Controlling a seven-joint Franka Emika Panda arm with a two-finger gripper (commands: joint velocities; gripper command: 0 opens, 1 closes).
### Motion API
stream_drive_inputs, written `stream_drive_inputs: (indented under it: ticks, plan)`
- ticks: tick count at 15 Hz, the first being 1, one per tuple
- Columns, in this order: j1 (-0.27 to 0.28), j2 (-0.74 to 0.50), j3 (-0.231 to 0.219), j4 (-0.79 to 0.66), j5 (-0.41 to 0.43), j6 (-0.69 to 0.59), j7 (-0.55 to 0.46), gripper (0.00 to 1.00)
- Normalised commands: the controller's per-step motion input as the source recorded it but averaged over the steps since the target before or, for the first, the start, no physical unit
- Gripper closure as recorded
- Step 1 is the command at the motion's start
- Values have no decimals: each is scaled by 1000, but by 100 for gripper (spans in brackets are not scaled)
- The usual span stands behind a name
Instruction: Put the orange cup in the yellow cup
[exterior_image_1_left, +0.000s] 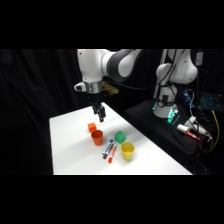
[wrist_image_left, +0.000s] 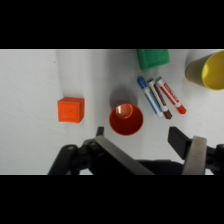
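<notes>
Orange cup (wrist_image_left: 126, 119): upright and empty on the counter (wrist_image_left: 30, 85), between the orange cube (wrist_image_left: 70, 109) on its left and the markers (wrist_image_left: 161, 97) on its right.
Handling: thin plastic, probably light, stiff and a bit slick; likely best pinched across the rim or one wall.
Yellow cup (wrist_image_left: 207, 70): far right, beyond the markers, mouth up.
Tool (wrist_image_left: 143, 136): spread wide, holding nothing, fingers either side of the orange cup's near edge.
Arm: reaches over the counter's back, wrist pointing straight down.
</notes>
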Motion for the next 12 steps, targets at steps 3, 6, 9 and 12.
stream_drive_inputs:
  ticks: [3, 6, 9, 12]
  plan:
    - [-25, 11, 21, 19, -8, 3, 25, 0]
    - [-17, 31, 20, 47, -25, 67, 50, 0]
    - [4, 56, 31, 92, -40, 131, 74, 0]
    - [43, 127, 31, 151, -93, 177, 147, 0]
